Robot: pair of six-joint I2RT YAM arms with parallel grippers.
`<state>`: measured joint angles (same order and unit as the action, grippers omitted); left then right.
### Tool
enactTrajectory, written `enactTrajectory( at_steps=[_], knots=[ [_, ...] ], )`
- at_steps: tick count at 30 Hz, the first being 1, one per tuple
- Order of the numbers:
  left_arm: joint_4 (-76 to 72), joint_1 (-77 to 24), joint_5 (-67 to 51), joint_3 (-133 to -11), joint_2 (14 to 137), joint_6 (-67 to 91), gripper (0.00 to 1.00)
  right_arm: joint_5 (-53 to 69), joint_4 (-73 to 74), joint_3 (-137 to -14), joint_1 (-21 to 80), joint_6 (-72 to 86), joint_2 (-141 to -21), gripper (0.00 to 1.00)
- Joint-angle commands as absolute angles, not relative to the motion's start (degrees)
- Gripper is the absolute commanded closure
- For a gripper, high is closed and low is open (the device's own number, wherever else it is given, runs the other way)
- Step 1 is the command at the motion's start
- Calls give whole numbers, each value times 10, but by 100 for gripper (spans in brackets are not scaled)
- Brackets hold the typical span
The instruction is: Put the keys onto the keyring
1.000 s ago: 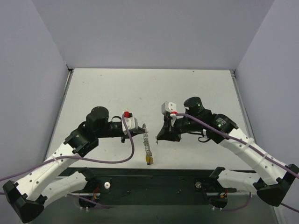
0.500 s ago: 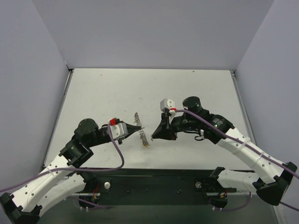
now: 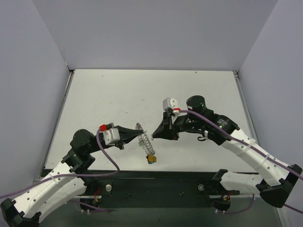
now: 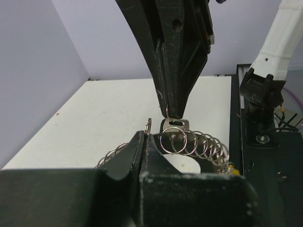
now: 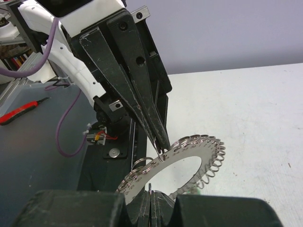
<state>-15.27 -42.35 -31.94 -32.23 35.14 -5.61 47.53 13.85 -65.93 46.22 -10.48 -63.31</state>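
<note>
Nearest the arm bases, a yellow-headed key (image 3: 151, 159) sits at the low end of the keyring (image 3: 145, 138). The ring's silvery coils run up and away from the key, over the white bench (image 3: 142, 90). At the ring's upper end the two arms nearly meet tip to tip. The left jaws, pressed together, pinch the ring's wire from the left. The right jaws, also closed, nip a small slotted metal tab (image 4: 177, 124) just short of the coils. Whether that tab is a key I cannot tell.
</note>
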Motion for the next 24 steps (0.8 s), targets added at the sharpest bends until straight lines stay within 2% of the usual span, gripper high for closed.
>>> enactTrajectory(
  at_steps=[1,14,24],
  knots=[
    [-267,-425,-341,-317,338,-23,100,511,105,-689,465,-116,-631,100],
    [-294,-425,-365,-302,336,-46,100,547,57,-691,468,-92,-643,100],
    [-259,-425,-352,-315,336,-47,100,499,53,-701,492,-98,-659,100]
  ],
)
